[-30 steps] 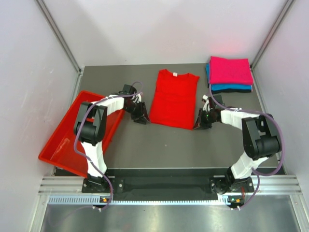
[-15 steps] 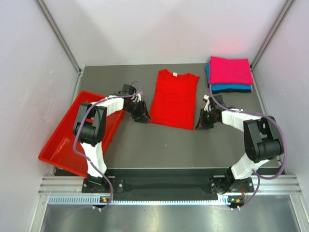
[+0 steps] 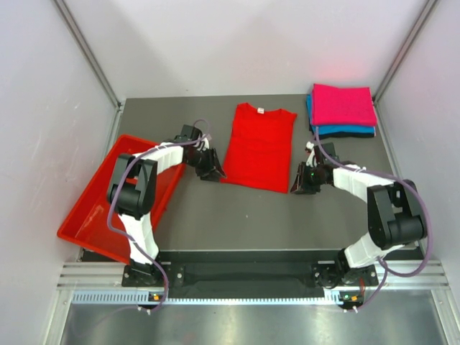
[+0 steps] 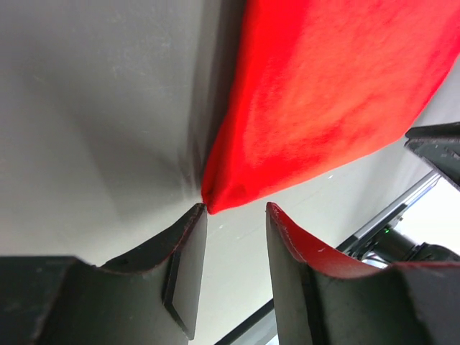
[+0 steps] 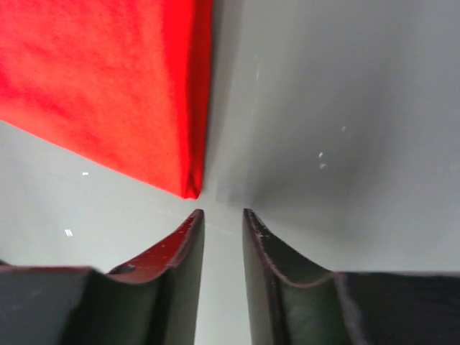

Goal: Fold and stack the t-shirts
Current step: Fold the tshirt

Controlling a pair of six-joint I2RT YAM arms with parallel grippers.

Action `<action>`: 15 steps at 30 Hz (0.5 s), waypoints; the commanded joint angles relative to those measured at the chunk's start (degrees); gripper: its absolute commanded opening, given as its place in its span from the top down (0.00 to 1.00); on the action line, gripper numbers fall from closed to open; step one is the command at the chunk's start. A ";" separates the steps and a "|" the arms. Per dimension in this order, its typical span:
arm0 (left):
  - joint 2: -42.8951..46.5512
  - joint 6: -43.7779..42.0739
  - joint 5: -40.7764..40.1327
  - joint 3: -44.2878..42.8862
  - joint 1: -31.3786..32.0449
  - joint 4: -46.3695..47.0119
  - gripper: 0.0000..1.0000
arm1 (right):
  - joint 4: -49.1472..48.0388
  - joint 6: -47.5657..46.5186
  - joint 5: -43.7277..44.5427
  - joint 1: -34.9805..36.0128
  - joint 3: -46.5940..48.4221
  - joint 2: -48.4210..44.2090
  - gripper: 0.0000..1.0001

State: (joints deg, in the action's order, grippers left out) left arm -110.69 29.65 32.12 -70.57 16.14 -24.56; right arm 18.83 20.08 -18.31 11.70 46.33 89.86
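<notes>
Since the earlier frame the left gripper (image 4: 236,212) has crept in toward the cloth and opened wider. The right gripper (image 5: 222,214), then shut, has parted a little, and its elbow has swung outward.

Left fingers: well apart, holding nothing. The near corner of the red t-shirt (image 4: 323,93) lies just at one fingertip, not between the jaws.

Right fingers: a narrow gap, nothing in it. The shirt's other near corner sits just ahead of the tips.

Red t-shirt: flat on the table (image 3: 237,215), upper centre of the top view, collar toward the top of the frame. It looks narrowed, with doubled side edges, so the side folds are probably done and the cross fold is still to come.

Done: the magenta t-shirt (image 3: 343,104) lies folded on the teal t-shirt (image 3: 345,131), upper right. Left: finish the red one and stack it. A black shirt is in view under the teal one.

Red tray (image 3: 97,212), lower left: nothing shows inside.
</notes>
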 commanded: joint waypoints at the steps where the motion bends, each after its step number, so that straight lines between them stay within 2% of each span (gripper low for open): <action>1: 3.38 2.25 -0.13 -0.10 -0.15 3.02 0.56 | -2.03 2.50 -0.94 -0.28 -0.53 -3.82 0.70; 7: 2.41 2.26 -1.26 -0.36 -0.15 2.23 0.58 | -4.23 4.44 -2.35 0.86 0.61 -3.47 0.66; 15: 1.01 2.17 -2.94 1.39 -0.15 2.93 0.63 | -4.94 5.59 1.42 4.64 2.19 0.83 0.65</action>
State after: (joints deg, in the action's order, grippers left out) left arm -110.13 31.64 29.74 -70.24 16.14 -23.49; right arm 15.44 24.71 -19.05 14.59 46.11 88.86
